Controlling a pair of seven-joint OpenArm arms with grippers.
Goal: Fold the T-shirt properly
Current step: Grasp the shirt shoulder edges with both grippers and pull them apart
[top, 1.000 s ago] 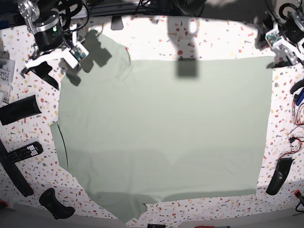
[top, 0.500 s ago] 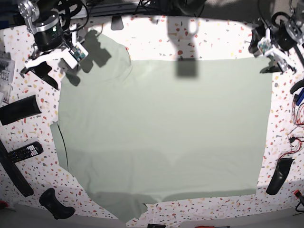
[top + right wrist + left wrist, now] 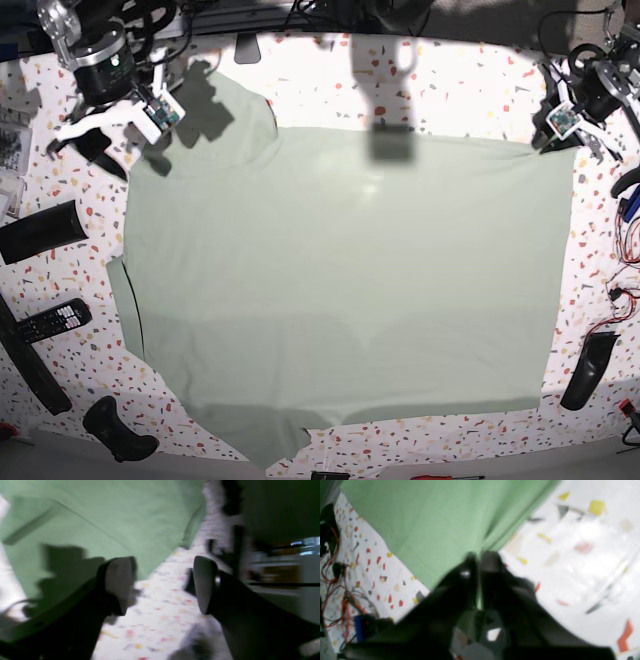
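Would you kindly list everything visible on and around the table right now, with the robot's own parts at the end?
T-shirt: one, pale sage green, spread flat over most of the table.
table: one, white with coloured speckles, under everything.
remote control: one, black, left edge of the base view.
dark curved tools: several, black, along the left and right edges; exact kinds unclear.
wires: a bundle, red and orange, right edge.
left gripper: one, black, shut on the T-shirt at its corner, top right of the base view.
right gripper: one, black with dark grey pads, open, above the shirt's edge, top left of the base view.
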